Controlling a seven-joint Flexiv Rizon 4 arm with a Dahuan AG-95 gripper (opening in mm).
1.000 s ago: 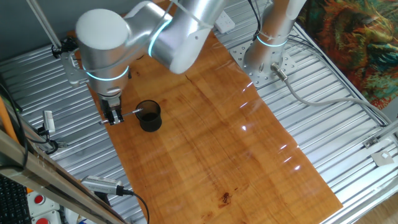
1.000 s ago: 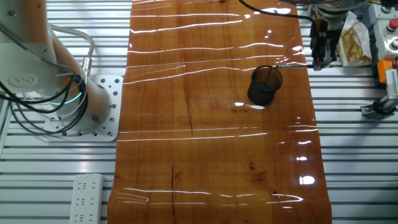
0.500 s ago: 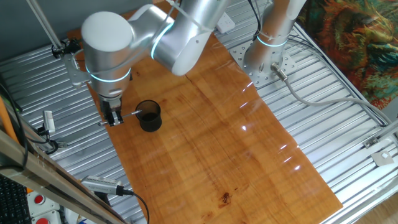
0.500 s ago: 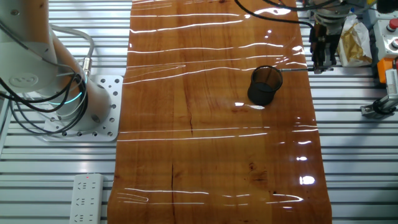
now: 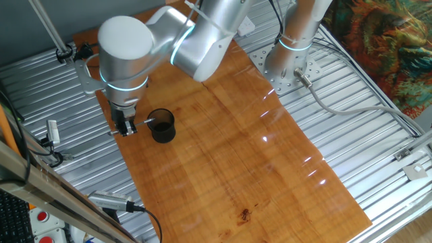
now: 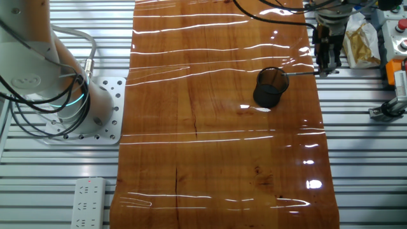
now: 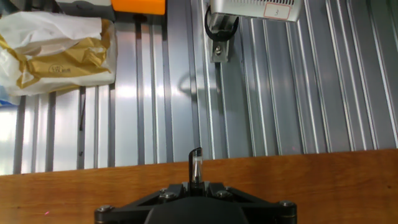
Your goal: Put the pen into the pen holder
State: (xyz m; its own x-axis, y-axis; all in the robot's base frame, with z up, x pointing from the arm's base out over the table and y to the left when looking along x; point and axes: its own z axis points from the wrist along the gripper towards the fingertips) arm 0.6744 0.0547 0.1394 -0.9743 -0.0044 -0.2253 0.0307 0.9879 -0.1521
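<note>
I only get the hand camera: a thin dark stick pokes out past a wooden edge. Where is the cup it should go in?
Observer: The small dark translucent cup stands on the wooden board, right beside the gripper.
Operator: Is the stick already in it?
Observer: No. The thin dark pen lies level in the shut gripper, and its free end reaches about to the cup's rim.
Operator: Is the cup standing properly?
Observer: Yes, it is upright with its mouth open upward, near the board's edge on the gripper's side.
</note>
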